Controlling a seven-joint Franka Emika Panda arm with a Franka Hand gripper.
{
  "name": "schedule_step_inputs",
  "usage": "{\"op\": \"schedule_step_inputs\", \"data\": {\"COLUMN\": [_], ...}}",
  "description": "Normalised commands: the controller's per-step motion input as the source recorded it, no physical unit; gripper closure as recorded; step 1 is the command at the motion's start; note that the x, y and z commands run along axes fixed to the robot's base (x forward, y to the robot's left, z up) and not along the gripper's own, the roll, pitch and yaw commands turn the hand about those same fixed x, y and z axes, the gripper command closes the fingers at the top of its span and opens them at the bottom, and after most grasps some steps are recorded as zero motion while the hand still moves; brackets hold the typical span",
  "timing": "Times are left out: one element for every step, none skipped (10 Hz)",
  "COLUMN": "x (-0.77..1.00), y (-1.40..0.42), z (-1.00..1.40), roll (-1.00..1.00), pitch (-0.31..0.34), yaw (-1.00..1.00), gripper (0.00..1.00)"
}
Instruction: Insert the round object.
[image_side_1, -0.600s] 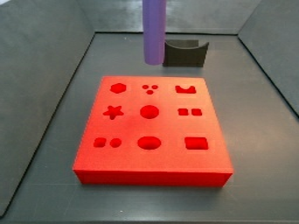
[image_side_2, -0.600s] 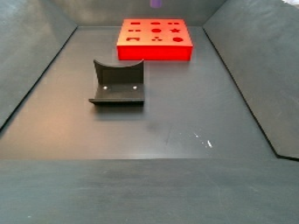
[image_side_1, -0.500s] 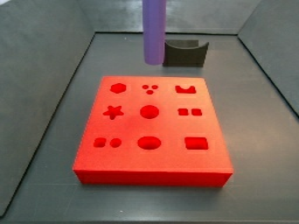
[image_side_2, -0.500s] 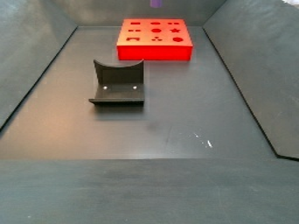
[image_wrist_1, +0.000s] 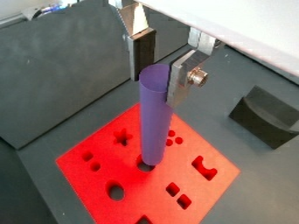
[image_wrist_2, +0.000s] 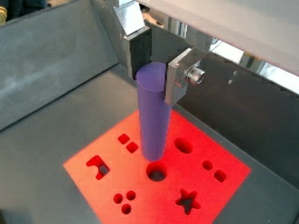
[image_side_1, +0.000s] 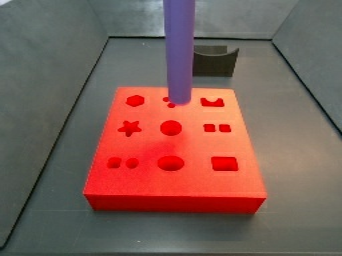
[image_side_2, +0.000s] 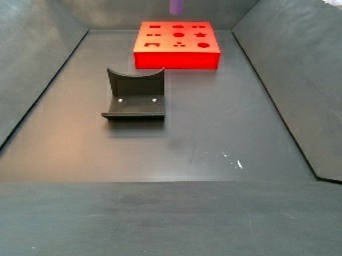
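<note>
Flat red block with shaped cut-outs sits on the dark floor, well apart from the dark L-shaped fixture. Long slim matte purple peg hangs upright above the block, clamped near its top between the silver plate fingers of the gripper; jaws closed only to peg width.

Step, my read: align, then lower. In both wrist views the peg tip sits over a mid-block round hole; in a side view it overlaps the back row instead, so parallax. Keep peg vertical, centre by the wrist views, descend slowly, release only once seated.

Hidden: peg tip hides the target hole's rim; height above block unclear. Gripper is out of frame in both side views.
</note>
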Motion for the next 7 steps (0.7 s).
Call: {"op": "schedule_step_inputs", "data": {"x": [0.07,0.03,0.00,-0.02,0.00,0.00,-0.09], "y": [0.00,0.00,0.00,-0.04,-0.06,-0.04,-0.01], "z": [-0.40,-0.45,-0.47,-0.39,-0.28,-0.27,-0.30], "roll": [0.12,0.15,0.09,0.06,0.03,0.03,0.06], "pitch": [0.000,-0.007,-0.029,-0.029,-0.010,-0.007,-0.011], "yaw": [0.23,0.21,0.18,0.10,0.10,0.08,0.03], "gripper": [1.00,1.00,1.00,1.00,1.00,1.00,1.00]}}
